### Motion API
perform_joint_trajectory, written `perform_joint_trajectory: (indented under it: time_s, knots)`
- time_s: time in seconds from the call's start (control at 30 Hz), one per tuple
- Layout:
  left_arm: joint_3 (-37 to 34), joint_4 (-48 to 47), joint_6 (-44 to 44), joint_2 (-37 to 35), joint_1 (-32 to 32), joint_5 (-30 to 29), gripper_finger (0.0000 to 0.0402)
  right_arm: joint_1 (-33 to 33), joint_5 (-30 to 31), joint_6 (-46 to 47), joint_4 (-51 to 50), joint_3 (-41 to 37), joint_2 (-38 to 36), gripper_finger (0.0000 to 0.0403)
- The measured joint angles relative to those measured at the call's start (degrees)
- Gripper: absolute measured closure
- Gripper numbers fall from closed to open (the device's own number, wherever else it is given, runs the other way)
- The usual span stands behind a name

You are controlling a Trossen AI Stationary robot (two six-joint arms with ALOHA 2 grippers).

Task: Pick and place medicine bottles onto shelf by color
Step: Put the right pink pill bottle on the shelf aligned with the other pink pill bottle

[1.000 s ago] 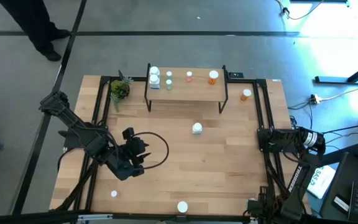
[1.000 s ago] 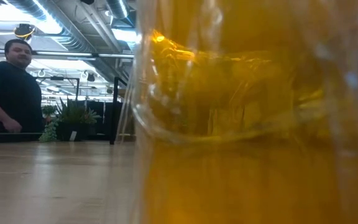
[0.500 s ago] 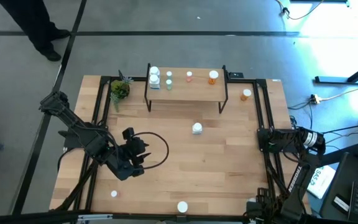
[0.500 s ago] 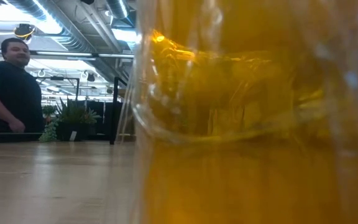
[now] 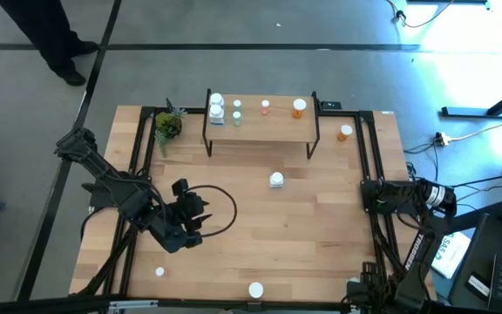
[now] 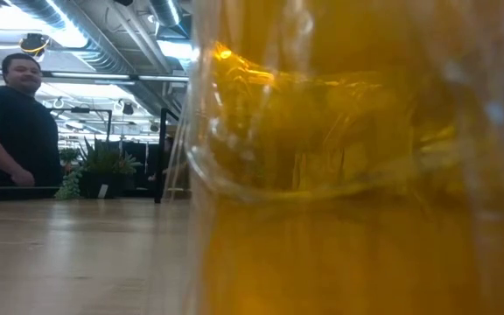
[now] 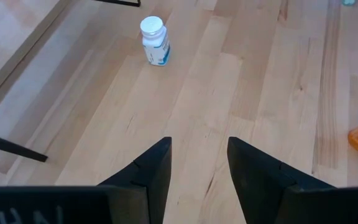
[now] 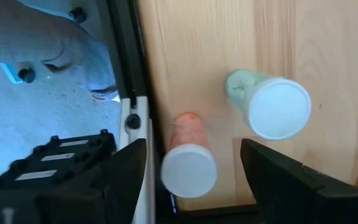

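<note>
Grey floor surrounds the pale wooden tabletop point(image 5: 260, 227), and at the far edge of the high view a person's dark legs point(image 5: 50, 39) are cut off by the frame. Against the tabletop's far side stands the low light-wood shelf on thin black legs point(image 5: 277, 131). On it stand small white-capped medicine bottles: two white ones point(image 5: 217, 106) to the left, two pale green ones point(image 5: 237, 112), a pink-red one point(image 5: 265, 107) and an orange one point(image 5: 298, 107). Another orange bottle point(image 5: 345, 133) stands off the shelf's right end, a white bottle with a blue label point(image 5: 276, 180) stands on open wood in front of the shelf, and two white caps point(image 5: 255, 290) show near the near edge; from above their bodies cannot be made out. A small green potted plant point(image 5: 167, 126) sits left of the shelf.

Seen low, nearly everything is blocked by a blurred amber shape point(image 6: 357, 157), probably an orange bottle right at the lens; beside it a person in dark clothing point(image 6: 11, 122) stands in the room behind.

Over the near left of the tabletop the left hand point(image 7: 197, 163) hovers, fingers apart and empty, the white bottle with the blue label point(image 7: 154, 40) well ahead of it. At the right edge the right hand point(image 8: 191, 165) stands wide apart, with a pink-red bottle point(image 8: 188, 155) between its fingers and a pale green bottle point(image 8: 269, 102) beyond; whether a finger touches either is unclear.
</note>
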Motion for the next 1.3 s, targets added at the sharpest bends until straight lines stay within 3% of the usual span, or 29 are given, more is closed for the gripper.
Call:
perform_joint_trajectory:
  time_s: [0.27,0.5,0.67,1.0,1.3]
  knots:
    - [0.0,0.0,0.0,0.0,0.0,0.0,0.0252,0.0,-1.8,0.3,-0.3,-1.6,0.9,0.0139]
    - [0.0,0.0,0.0,0.0,0.0,0.0,0.0252,0.0,0.4,0.4,-0.2,-1.6,0.9,0.0146]
    - [0.0,0.0,0.0,0.0,0.0,0.0,0.0252,0.0,0.4,0.4,-0.2,-1.6,0.9,0.0184]
    - [0.0,0.0,0.0,0.0,0.0,0.0,0.0252,0.0,0.3,0.5,0.6,-1.6,0.8,0.0297]
    - [0.0,-0.1,0.0,0.0,0.0,0.0,0.0252,0.0,0.2,0.5,1.9,-1.6,0.8,0.0291]
